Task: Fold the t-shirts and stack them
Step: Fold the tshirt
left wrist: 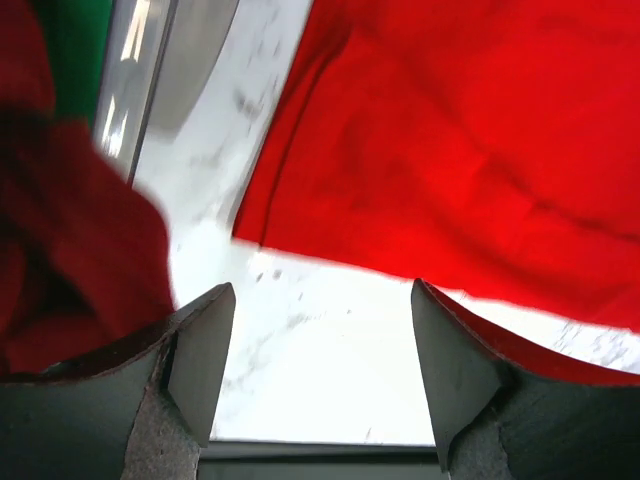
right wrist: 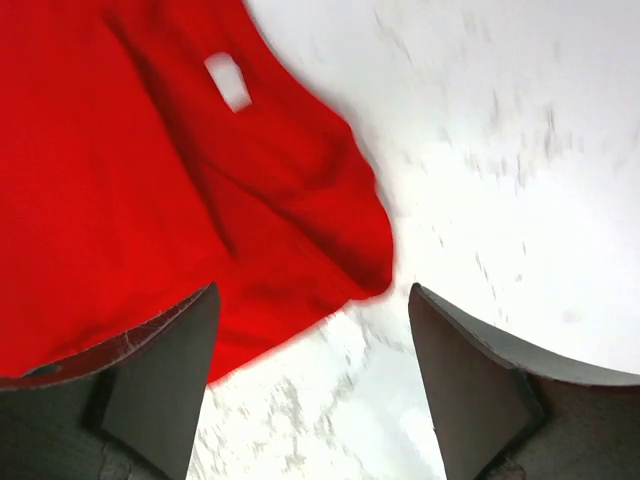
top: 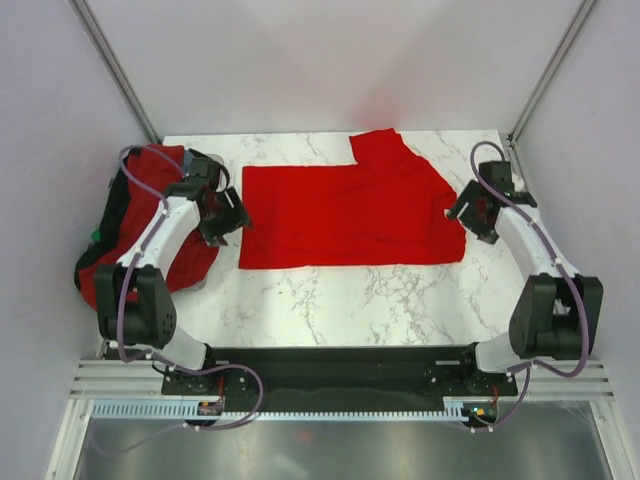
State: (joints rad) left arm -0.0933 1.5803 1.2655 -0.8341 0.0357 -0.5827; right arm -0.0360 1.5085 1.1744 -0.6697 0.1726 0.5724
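No legible text; the t-shirt (right wrist: 110, 190) neck label (right wrist: 228, 80) seems blank.

**One shirt laid out, one heap uncounted**

One red t-shirt (top: 350, 212) is spread on the one marble table (top: 330, 295), and it carries one white neck label (right wrist: 228, 80). One clear bin (top: 112, 210) at the left holds one heap of mostly red cloth (top: 190, 262) — how many shirts make up that heap cannot be told. A single patch of green (top: 97, 236) shows at the bin's edge. There are two arms, the left arm (top: 160, 235) and the right arm (top: 530, 240). There are two grippers — the left gripper (left wrist: 320, 300) and the right gripper (right wrist: 312, 295) — each with two fingers.
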